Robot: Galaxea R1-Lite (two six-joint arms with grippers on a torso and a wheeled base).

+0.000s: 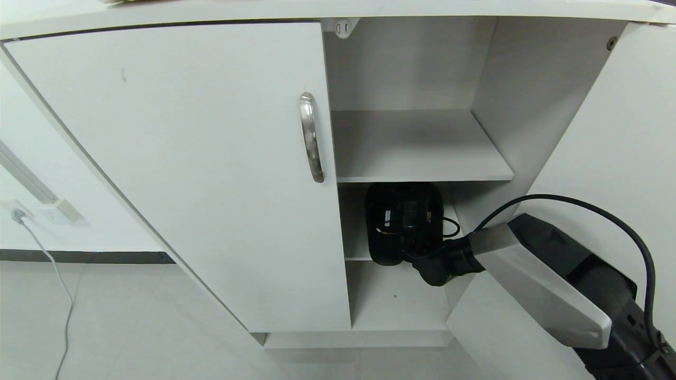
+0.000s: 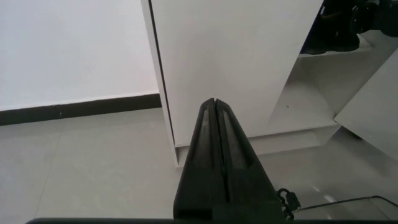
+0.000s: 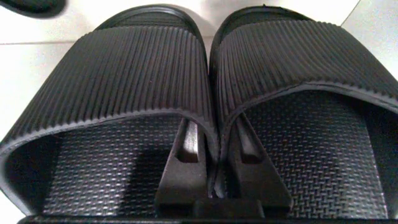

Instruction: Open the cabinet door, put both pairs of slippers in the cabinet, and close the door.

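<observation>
A pair of black ribbed slippers [image 1: 404,221] sits in the open right half of the white cabinet [image 1: 417,153], at the level of the lower shelf. My right gripper [image 3: 214,171] is shut on them, one finger [image 3: 186,155] inside each slipper, pinching their inner walls together. The slippers [image 3: 143,74] lie side by side, toes away from the wrist. A dark edge of another object [image 3: 31,5] shows beyond them. Low over the floor, my left gripper [image 2: 214,109] is shut with nothing in it, facing the closed left door [image 2: 230,56].
The right door [image 1: 623,148] stands swung open beside my right arm. The left door [image 1: 185,158] is closed, with a metal handle [image 1: 311,137]. The upper shelf and bottom compartment [image 1: 396,301] are bare. A wall socket with cable [image 1: 18,215] is at the far left.
</observation>
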